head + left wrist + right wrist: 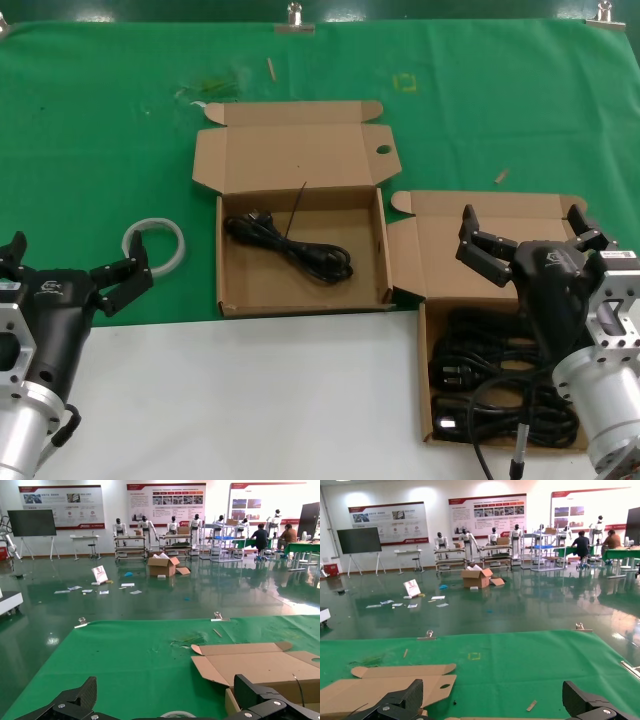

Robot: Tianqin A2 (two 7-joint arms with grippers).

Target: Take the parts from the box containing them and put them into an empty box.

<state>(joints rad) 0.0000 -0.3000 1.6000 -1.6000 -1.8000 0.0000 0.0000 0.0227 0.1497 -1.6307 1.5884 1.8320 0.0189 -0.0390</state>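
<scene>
- Head view: brown corrugated cardboard source box point(428, 400) at near right, lid hinged back, packed with a tangle of black rubbery power cords point(490, 390).
- Right gripper point(525, 240) poised above that box's rear edge, black fingers spread wide, holding nothing.
- Second brown cardboard mailer box point(300, 290) at centre on the green cloth point(100, 120), already containing one coiled black cord point(290, 245).
- Left gripper point(70, 270) low at near left, fingers apart, empty, near a white ring of tape point(155, 243).
- Advice for the pick: lower straight down over a single raised loop, close only once fingers straddle it, lift slowly so neighbouring cords slip free.
- Left wrist view: black fingertips point(80, 695) spread wide over green cloth; centre box lid at the side.
- Right wrist view: black fingertips point(405, 697) wide apart, nothing between; cardboard lid with round hole just beyond; cords themselves out of sight.
</scene>
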